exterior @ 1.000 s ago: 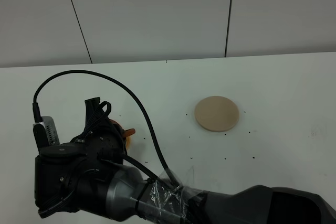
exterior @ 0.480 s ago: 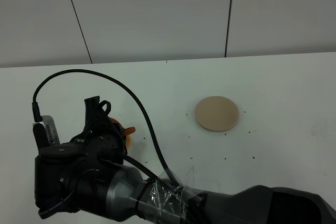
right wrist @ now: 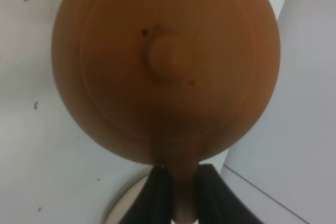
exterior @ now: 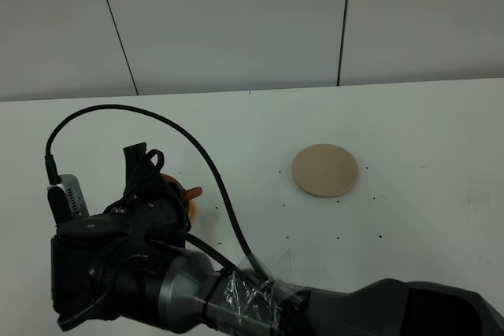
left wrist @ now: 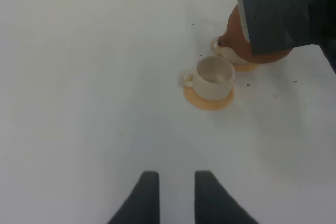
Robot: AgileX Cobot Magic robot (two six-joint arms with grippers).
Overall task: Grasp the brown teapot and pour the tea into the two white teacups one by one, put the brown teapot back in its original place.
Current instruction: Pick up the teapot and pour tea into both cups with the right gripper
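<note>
- The right gripper [right wrist: 182, 198] is closed on the loop handle [right wrist: 184, 179] of the brown teapot [right wrist: 163, 66]. One dark finger presses on each side of the handle.
- From the right wrist camera, the teapot hangs directly in front of the fingers and fills almost the whole view. Its lid knob [right wrist: 168, 56] faces the camera.
- In the left wrist view the teapot [left wrist: 237, 36] is lifted and tilted. Its spout [left wrist: 221, 42] points down at the rim of one teacup [left wrist: 229, 55], which is mostly hidden under the pot.
- The other teacup [left wrist: 214, 77] stands upright on its orange saucer [left wrist: 207, 100], just beside the first one and on the side closer to the left gripper.
- The right arm [exterior: 157, 273] reaches across to the left part of the white table [exterior: 441, 131] and hides the teapot in the high view.
- The beige coaster [exterior: 325, 170] lies bare, well apart from the teapot.
- The left gripper [left wrist: 176, 195] holds nothing. Its fingers are parted above the table, well apart from the cups.
</note>
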